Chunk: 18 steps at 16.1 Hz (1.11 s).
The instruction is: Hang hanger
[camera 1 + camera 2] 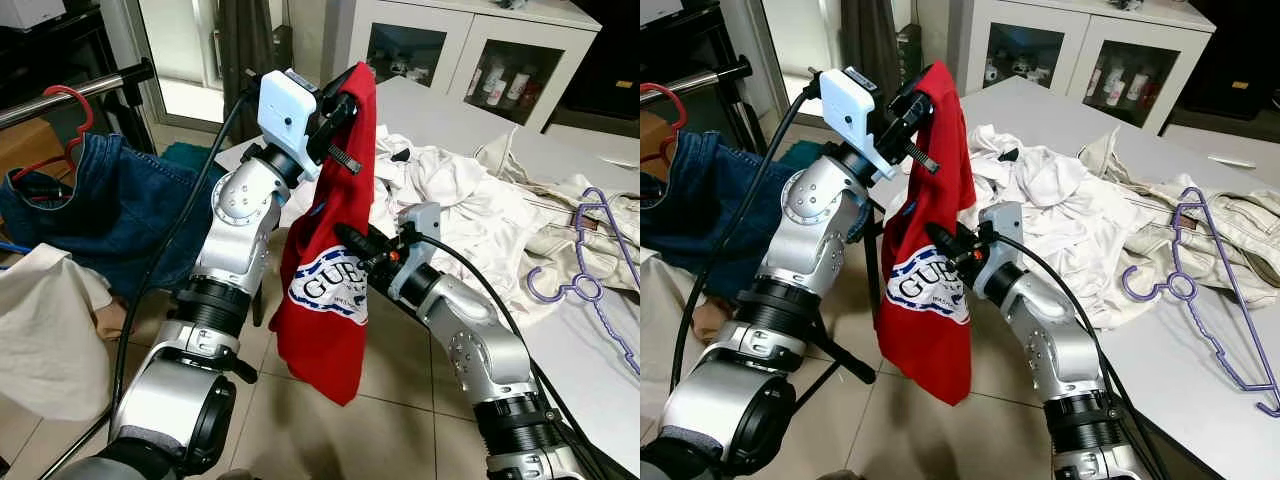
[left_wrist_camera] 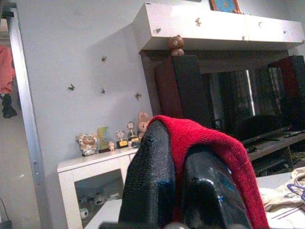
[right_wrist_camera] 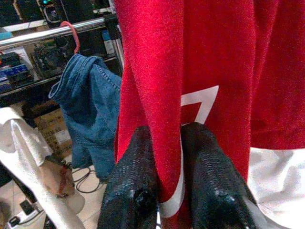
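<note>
Two silver arms fill the foreground, and a red T-shirt (image 1: 330, 260) is held between them above the tiled floor. Its top edge is pinched by the left gripper (image 1: 345, 105), fingers closed on cloth; lower down, a fold is clamped by the right gripper (image 1: 352, 240). A purple hanger (image 1: 1200, 290) lies on the white table (image 1: 1160, 370), apart from both. Light and stiff, the hanger is best taken by its neck; the shirt is limp.

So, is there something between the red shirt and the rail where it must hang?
Nothing visible blocks the way. Left gripper and right gripper both pinch the red shirt. The rail, on the robot's left, already carries a denim garment on a red hanger.
</note>
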### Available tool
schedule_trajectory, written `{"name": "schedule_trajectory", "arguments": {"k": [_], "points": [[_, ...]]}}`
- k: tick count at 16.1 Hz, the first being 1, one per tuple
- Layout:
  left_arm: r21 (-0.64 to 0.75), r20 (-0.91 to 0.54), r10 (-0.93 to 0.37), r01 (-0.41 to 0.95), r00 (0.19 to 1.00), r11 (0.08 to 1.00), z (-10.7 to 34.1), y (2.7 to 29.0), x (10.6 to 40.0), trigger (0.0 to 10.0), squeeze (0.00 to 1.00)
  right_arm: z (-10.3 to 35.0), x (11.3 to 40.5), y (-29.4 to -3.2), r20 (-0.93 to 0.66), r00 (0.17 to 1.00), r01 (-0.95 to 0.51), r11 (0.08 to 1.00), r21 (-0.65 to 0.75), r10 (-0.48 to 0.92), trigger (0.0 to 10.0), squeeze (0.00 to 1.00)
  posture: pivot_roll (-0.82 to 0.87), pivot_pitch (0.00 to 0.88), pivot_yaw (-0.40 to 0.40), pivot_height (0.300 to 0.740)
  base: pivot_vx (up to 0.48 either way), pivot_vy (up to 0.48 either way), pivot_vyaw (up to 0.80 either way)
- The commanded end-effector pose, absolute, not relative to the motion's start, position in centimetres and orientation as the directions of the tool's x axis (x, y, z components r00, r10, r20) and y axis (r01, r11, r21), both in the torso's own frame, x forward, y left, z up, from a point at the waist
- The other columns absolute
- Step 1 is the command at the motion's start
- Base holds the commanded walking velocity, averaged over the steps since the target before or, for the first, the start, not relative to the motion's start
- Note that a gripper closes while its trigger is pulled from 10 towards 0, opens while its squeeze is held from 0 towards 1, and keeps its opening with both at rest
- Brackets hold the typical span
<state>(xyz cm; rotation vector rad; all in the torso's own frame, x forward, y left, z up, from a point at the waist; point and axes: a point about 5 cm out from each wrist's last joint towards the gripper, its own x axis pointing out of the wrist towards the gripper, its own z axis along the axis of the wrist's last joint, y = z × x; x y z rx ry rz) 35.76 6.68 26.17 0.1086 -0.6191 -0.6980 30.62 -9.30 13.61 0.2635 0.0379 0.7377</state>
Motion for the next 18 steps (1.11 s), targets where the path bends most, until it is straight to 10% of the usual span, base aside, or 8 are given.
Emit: {"name": "schedule_trajectory", "arguments": {"k": [1, 14, 18], "points": [[0.305, 0.528, -0.629, 0.564, 0.571, 0.768, 27.2, 6.4, 35.4, 0.0, 0.0, 14.1, 30.8, -9.8, 0.078, 0.754, -0.65, 0.722, 0.239, 0.653, 0.0, 0.0, -0.02, 0.0, -0.029, 0.74, 0.0, 0.0, 0.0], [0.276, 0.524, -0.607, 0.556, 0.597, 0.784, 26.9, 6.5, 35.6, 0.0, 0.0, 14.3, 31.0, -9.9, 0.075, 0.775, -0.626, 0.747, 0.226, 0.627, 0.0, 0.0, -0.02, 0.0, -0.034, 0.74, 0.0, 0.0, 0.0], [0.063, 0.506, -0.504, 0.553, 0.7, 0.831, 25.3, 7.4, 36.5, 0.0, 0.0, 13.9, 30.9, -9.9, 0.059, 0.787, -0.61, 0.758, 0.231, 0.615, 0.0, 0.0, -0.02, 0.0, -0.035, 0.74, 0.0, 0.0, 0.0]]}}
